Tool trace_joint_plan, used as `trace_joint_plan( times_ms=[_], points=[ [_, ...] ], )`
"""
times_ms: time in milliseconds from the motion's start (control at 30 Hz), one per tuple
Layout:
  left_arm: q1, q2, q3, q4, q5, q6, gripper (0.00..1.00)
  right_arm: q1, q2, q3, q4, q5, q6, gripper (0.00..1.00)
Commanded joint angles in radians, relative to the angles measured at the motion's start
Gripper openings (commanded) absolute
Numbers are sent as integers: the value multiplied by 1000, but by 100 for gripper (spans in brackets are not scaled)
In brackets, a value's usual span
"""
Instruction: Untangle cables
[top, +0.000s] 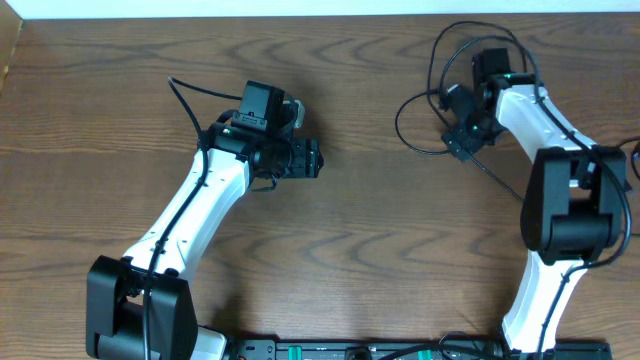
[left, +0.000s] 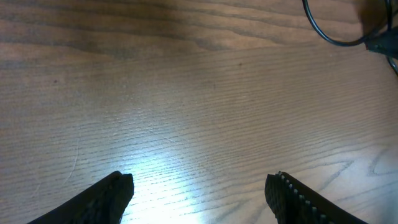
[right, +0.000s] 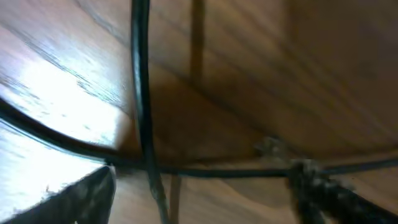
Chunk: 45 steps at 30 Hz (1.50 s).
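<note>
**Right jaws low over the black cable, left jaws released over the counter**

The black cable (top: 398, 120) lies on the far right part of the wooden counter (top: 380, 250). It is in loose loops around the end of the right arm (top: 545, 125). One loop bulges out to the left of the right jaws, and a thin strand runs from under them back along the arm's side. From overhead it is hard to separate the thin cable from the thicker wires of the arm near the wrist.

In the right wrist view the right jaws are very near to the counter. Their two fingers (right: 81, 199) stand apart at the bottom corners, so the jaws are released and clamp nothing. One strand of the black cable (right: 142, 81) comes down from the top of the picture. Another strand crosses it low down and runs sideways, from one finger toward the other. Whether a strand touches a finger I cannot tell, because this picture is blurred.

The left arm (top: 200, 210) reaches to the middle-left of the counter, well apart from the loops. The left jaws are released too. Their fingers (left: 106, 199) stand wide apart, with the wood of the counter showing between them. A bend of the black cable (left: 320, 32) appears in the upper right corner of the left wrist view, far ahead of the fingers.
</note>
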<state>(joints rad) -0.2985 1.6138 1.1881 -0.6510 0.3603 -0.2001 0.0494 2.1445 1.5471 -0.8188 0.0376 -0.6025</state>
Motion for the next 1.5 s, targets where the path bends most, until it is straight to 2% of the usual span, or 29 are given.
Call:
trace_joint_plan(
  times_ms=[0, 67, 133, 467, 667, 767, 967, 1167, 1267, 1367, 1467],
  points=[
    [-2, -9, 8, -3, -6, 24, 73, 4, 27, -6, 9, 5, -34, 66],
    [-2, -9, 8, -3, -6, 24, 74, 4, 35, -6, 14, 5, -34, 43],
    [-2, -9, 8, -3, -6, 24, 74, 5, 40, -6, 16, 2, -32, 1],
    [-2, -9, 8, -9, -6, 24, 73, 2, 35, -5, 15, -34, 175, 1],
    [-2, -9, 8, -19, -6, 24, 74, -31, -35, 15, 16, 201, 346, 1],
    [-2, -9, 8, -18, -6, 24, 74, -77, -95, 42, 16, 329, 379, 1],
    [-2, -9, 8, -18, -6, 24, 73, -264, -224, 116, 47, 375, 398, 1],
    [-2, -9, 8, -18, -6, 24, 73, -508, -264, 150, 77, 375, 451, 1],
    [-2, -9, 8, -18, -6, 24, 73, -650, -261, 151, 62, 369, 558, 1],
    [-2, -9, 8, -18, -6, 24, 74, -785, -261, 151, 47, 224, 660, 1],
    [-2, -9, 8, -18, -6, 24, 73, -892, -260, 151, 50, 35, 677, 1]
  ],
)
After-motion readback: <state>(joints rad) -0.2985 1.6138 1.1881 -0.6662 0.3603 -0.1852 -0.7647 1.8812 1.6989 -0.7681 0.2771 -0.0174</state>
